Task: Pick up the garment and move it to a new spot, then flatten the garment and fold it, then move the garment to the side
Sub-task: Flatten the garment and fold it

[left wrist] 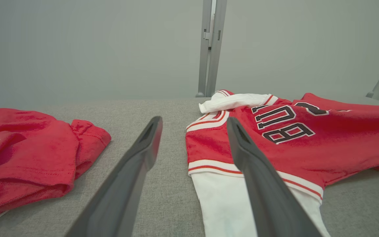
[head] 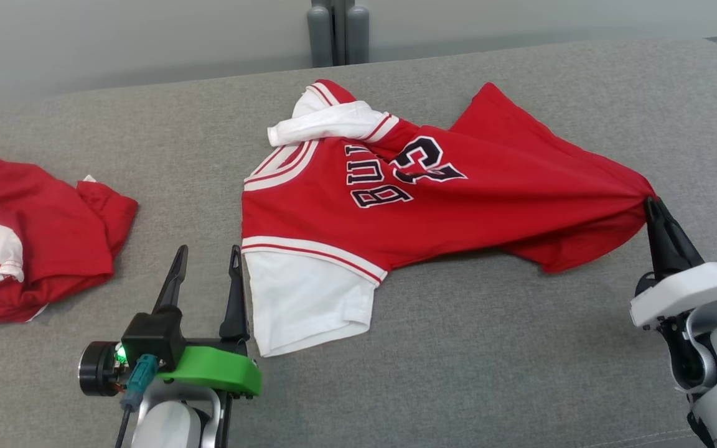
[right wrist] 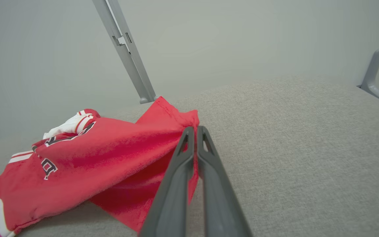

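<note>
As the head view looks down, right pincer (head: 651, 203) is clamped tight on a red hem corner of the garment (head: 458, 199), which lies spread on the grey bench (head: 470, 361) to that pincer's left, cloth bunched twd the tips. Further left, left pincer (head: 208, 252) gapes wide, holding nothing, w/ the garment's white sleeve just right of it & a second red garment (head: 41, 230) crumpled well to its left. Left wrist view: left pincer (left wrist: 193, 121) spread; garment (left wrist: 308, 148) under & beyond its right finger. Right wrist view: right pincer (right wrist: 195, 129) pinched on garment (right wrist: 110, 154) edge, rest of cloth trailing left of it.
</note>
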